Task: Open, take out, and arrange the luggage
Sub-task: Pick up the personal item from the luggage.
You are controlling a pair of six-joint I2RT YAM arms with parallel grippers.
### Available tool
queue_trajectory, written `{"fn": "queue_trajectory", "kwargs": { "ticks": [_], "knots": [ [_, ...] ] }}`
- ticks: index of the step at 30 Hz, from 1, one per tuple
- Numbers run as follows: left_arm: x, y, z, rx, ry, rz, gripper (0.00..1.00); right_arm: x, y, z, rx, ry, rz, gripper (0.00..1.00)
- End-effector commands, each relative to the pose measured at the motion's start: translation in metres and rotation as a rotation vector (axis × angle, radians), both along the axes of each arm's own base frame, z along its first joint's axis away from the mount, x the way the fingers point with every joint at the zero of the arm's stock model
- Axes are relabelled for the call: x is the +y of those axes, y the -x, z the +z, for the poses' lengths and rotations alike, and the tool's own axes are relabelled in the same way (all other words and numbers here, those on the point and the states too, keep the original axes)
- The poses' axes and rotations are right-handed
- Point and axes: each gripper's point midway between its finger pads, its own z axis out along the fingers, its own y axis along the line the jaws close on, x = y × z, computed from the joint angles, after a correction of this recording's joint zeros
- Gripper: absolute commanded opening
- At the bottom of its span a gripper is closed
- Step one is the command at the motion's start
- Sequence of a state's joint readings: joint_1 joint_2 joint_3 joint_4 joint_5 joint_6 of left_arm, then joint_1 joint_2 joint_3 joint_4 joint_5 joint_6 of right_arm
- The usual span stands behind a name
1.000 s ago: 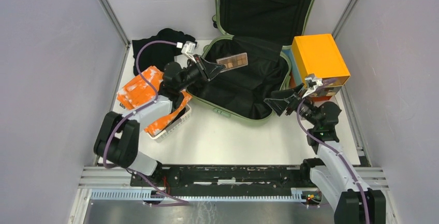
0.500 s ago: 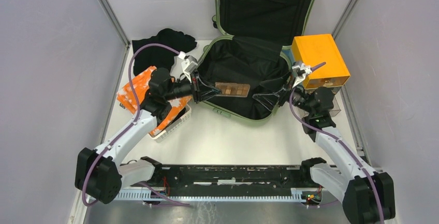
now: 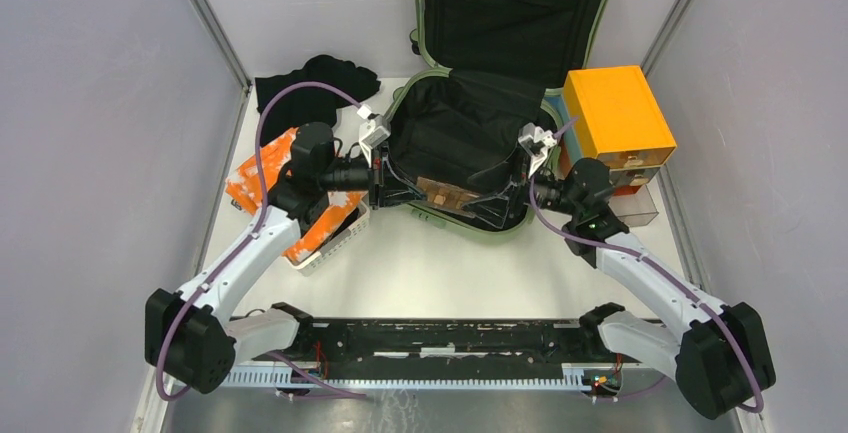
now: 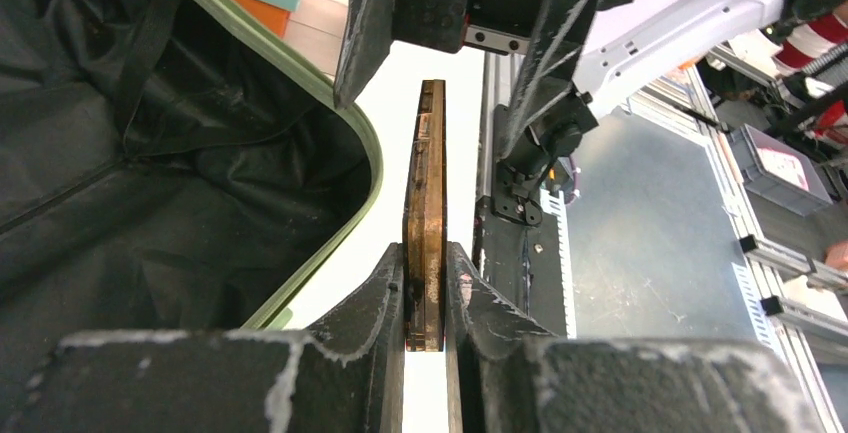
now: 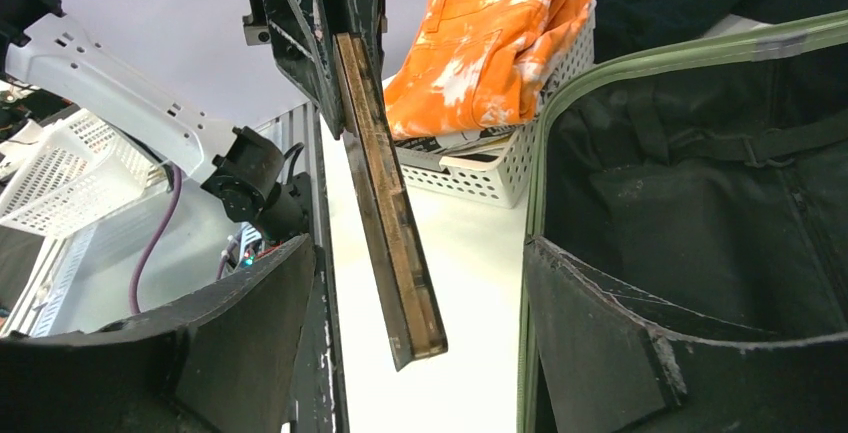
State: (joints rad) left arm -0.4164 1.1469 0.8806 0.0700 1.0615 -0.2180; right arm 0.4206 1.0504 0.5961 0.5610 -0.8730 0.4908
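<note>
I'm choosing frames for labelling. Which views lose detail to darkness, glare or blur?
Top external: evenly lit, but the luggage lining reads near-black. Left wrist: the wooden board is sharp; the white table beside it is washed out. Right wrist: the right gripper is dark and close; the orange clothing is crisp.

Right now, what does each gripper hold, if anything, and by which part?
The left gripper pinches a wooden board by one end. The right gripper holds nothing; its open jaws straddle the board's free end.

luggage (image 3: 500, 13) lid cropped above, basket (image 3: 340, 234) half hidden
</note>
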Motion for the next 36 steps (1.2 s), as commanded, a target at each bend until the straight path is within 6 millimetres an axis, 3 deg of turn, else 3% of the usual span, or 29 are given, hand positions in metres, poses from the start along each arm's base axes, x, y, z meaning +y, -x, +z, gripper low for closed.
{"fn": "queue_trajectory", "kwargs": {
  "ticks": [1,8,10,14,17,21,27,31,36],
  "knots": [
    [-0.001,0.011,0.02,-0.082,0.016,-0.104,0.02,0.008,0.005,0.014,-0.098,0.013,0.046,0.8],
    [-0.001,0.014,0.02,-0.071,0.02,-0.131,0.02,0.014,0.016,0.017,-0.127,0.009,0.093,0.6],
    [-0.002,0.013,0.02,-0.061,0.019,-0.128,0.02,0.014,0.018,0.016,-0.13,0.01,0.097,0.51],
    [-0.001,0.01,0.019,-0.028,0.005,-0.099,0.03,0.014,0.021,0.017,-0.146,0.004,0.103,0.21],
    [0.0,0.004,0.019,-0.018,-0.01,-0.047,0.19,0.014,0.025,0.019,-0.156,-0.01,0.113,0.08],
    [0.004,-0.002,0.021,-0.042,-0.019,0.021,0.42,0.013,0.028,0.018,-0.157,-0.018,0.11,0.04],
    [0.016,-0.01,0.033,-0.145,-0.047,0.152,0.57,0.009,0.025,0.014,-0.156,-0.005,0.069,0.01],
    [0.038,-0.024,0.047,-0.225,-0.083,0.349,0.69,0.005,0.017,0.005,-0.144,0.035,0.01,0.0],
    [0.077,-0.035,0.056,-0.293,-0.094,0.625,0.99,-0.015,-0.002,-0.001,-0.126,0.098,-0.18,0.0]
  ]
}}
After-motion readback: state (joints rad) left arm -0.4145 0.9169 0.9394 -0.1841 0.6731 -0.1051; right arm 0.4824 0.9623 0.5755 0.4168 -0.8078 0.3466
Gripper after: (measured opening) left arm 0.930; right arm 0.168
